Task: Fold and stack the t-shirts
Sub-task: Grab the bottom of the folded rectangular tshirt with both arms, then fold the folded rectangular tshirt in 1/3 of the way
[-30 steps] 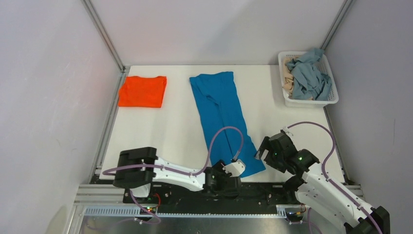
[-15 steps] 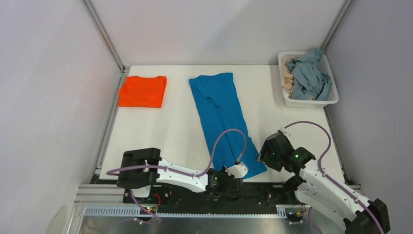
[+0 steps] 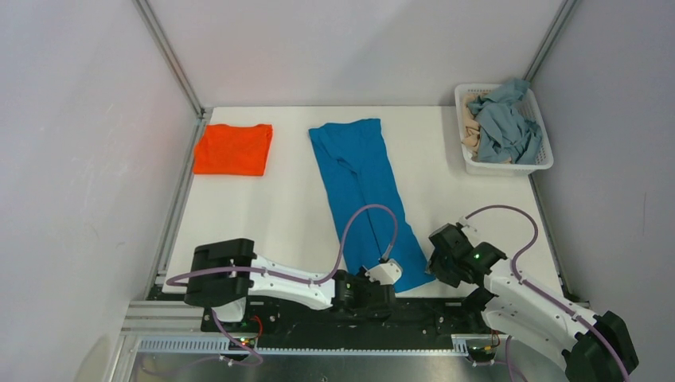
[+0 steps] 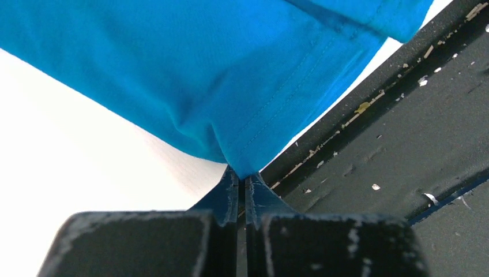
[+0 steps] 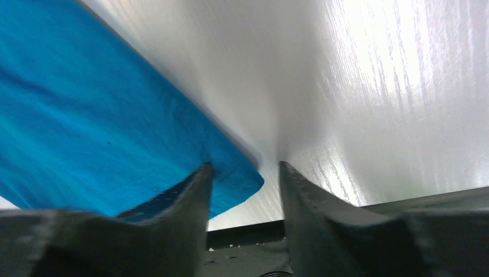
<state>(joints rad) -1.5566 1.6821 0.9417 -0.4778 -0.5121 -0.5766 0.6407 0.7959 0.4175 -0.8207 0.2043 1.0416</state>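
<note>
done: orange t-shirt (image 3: 233,149) lies folded in a neat rectangle at the far-left corner of the table (image 3: 271,215); i take it as the base of the stack.
in hand: blue t-shirt (image 3: 362,187) lies mid-table as a long narrow strip from far edge to near edge. it looks folded lengthwise already, with the end-to-end fold not yet made.
left gripper: (image 4: 242,178) fingers pressed tight together on the near-left hem corner of the blue t-shirt; the cloth puckers into the pinch.
right gripper: (image 5: 245,173) fingers spread apart, straddling the near-right corner of the strip. the corner sits between them with nothing clamped.
left to do: close on the second corner, carry the near end over to the far end, then set the blue t-shirt on the orange one. the basket (image 3: 505,167) at far right holds a grey-blue garment (image 3: 503,127) heaped over a beige garment (image 3: 471,131), both unfolded.
progress: roughly one shirt done, one partway, the basket untouched by the look of it.
hard to make out: how many pieces are in the basket. both sets of fingertips are lost under the wrists in the overhead view. whether the right fingertips touch the table cannot be told. the layers under the blue strip are hidden.
</note>
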